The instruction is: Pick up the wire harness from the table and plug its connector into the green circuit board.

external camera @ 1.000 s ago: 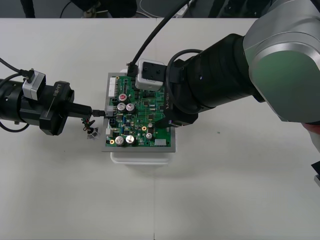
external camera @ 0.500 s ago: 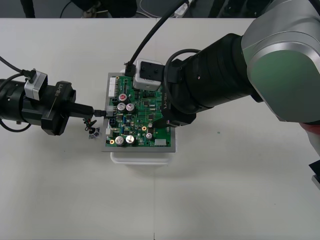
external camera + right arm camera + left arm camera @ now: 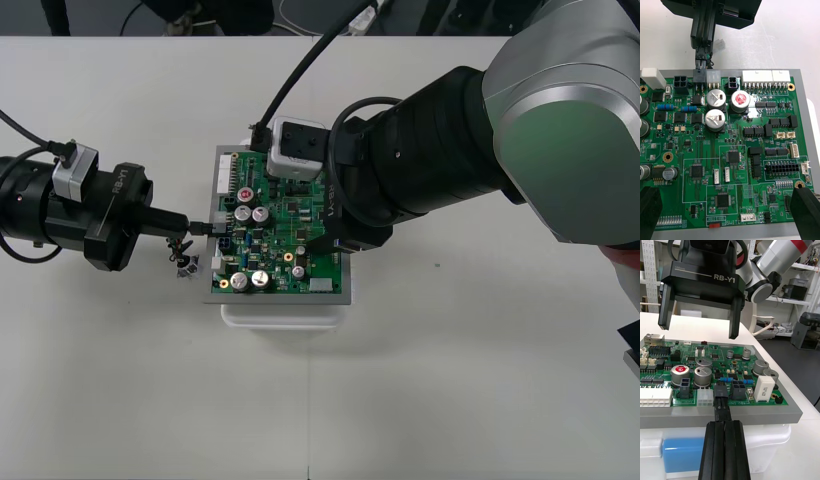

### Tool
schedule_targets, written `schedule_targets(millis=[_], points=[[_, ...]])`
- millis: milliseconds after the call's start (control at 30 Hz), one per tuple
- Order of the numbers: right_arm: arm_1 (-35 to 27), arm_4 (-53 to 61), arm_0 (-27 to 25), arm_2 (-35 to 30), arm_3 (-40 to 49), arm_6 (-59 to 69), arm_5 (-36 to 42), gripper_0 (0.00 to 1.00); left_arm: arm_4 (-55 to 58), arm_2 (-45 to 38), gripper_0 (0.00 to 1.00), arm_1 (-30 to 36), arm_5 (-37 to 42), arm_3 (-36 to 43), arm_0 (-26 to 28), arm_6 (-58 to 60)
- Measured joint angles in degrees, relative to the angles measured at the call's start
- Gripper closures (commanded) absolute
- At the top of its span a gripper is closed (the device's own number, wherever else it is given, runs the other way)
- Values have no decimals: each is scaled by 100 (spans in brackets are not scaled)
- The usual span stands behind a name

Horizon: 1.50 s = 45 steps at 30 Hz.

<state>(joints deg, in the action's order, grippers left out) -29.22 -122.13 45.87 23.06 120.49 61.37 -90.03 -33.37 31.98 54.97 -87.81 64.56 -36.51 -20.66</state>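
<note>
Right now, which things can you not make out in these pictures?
Plug depth in the green circuit board: left wrist view, the shut left gripper blocks it.
Harness wires, socket: front view, too small.
Board's right side: front view, right arm hides it.

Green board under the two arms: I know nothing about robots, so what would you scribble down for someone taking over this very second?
Left pincer: shut on the black plug of the wire harness, at the green board's left edge.
Right pincer: open, hanging over the board, holding nothing.
Black plastic socket: beside that left edge, by the left pincer.
Done: harness picked up; plug is at an edge connector and looks seated, though I cannot be sure.
Left: confirm seating, release, back both arms away.
</note>
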Motion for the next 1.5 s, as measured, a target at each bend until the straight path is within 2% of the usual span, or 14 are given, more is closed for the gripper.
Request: schedule_targets(millis=[1500], points=[[97,9,2,-1,-97,1,0,0,9,0,100,-14,0,0,-5,-371]])
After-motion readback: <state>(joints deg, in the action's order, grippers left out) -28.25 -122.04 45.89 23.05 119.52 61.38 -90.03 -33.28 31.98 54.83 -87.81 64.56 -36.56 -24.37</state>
